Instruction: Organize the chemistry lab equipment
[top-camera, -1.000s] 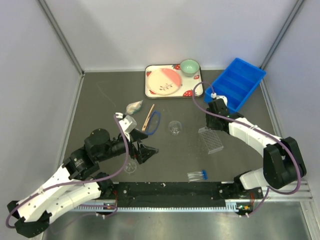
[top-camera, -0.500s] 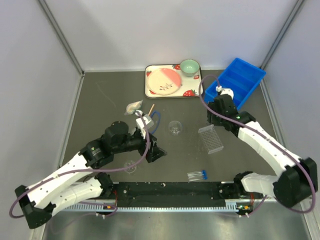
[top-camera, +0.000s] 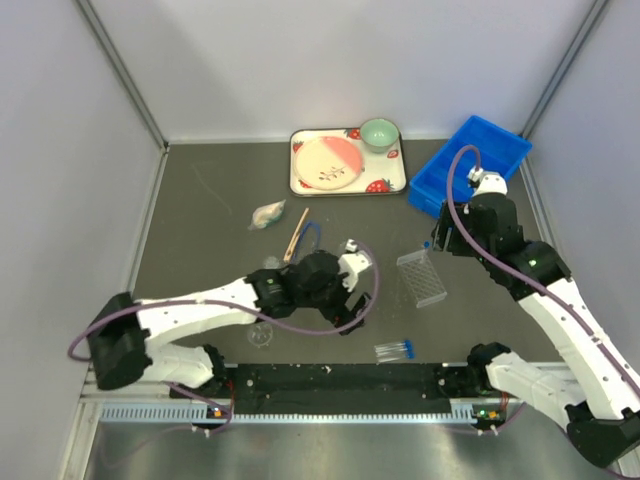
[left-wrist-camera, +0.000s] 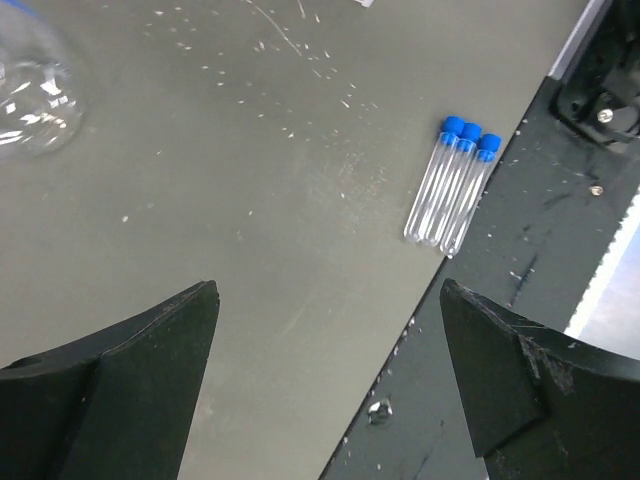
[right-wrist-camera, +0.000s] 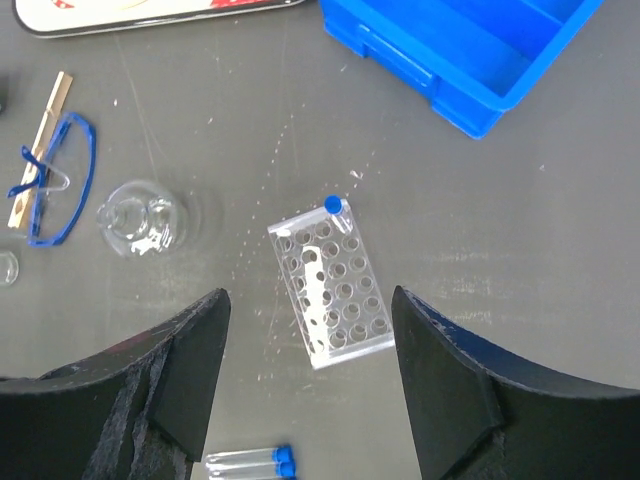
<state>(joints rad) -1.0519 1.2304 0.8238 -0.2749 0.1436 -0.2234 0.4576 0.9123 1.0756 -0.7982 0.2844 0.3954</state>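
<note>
I'd ease my wide-open left claw toward the blue-capped tubes at one o'clock, straddling them crosswise; my right claw hangs open too.

The left arm and right arm wear white shells between black joints, each trailed by a looping purple cable. The left claw and right claw have broad, matte-black fingers, scuffed pale along their edges.

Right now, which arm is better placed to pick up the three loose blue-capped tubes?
Left. The left gripper, open, hangs close to the tubes, facing them. The right gripper, also open, is farther back above the rack.
</note>
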